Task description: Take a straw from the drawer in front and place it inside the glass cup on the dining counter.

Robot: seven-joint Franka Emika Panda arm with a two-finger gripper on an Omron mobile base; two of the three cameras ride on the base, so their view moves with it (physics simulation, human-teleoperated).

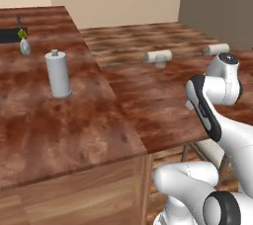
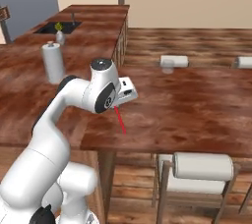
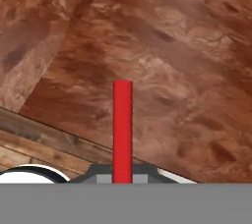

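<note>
- Plainly, the gripper (image 3: 122, 179) has its fingers pinched narrow on the straw (image 3: 122, 129); in the hand view the red stick stands straight up toward 12 o'clock from between the dark tips, so it is held by one end and points along the hand.
- From the right base view the straw (image 2: 119, 120) hangs out of the hand toward 5 o'clock, slanting down over the dining counter (image 2: 197, 110). Its lower end looks close to the wood, though I cannot tell whether it touches.
- I judge the end-grip is deliberate: most of the straw's length is left free, so the free end can go into a cup mouth first while the fingers stay above the rim.
- I cannot make out the glass cup with any certainty. A small pale grey shape sits at the far 1 o'clock corner of the hand view, too cropped to name.
- At 10 o'clock from the arm in the right base view stands the white paper-towel roll (image 2: 52, 63), upright on the neighbouring counter and well apart from the straw; it is no target.
- A stool (image 2: 202, 169) with a pale cushioned back is tucked under the counter edge at 5 o'clock, clear of the arm.
- Fetching looks done; carrying to the cup and lowering remain, and the thin stick could swing or slip in so small a pinch.
</note>
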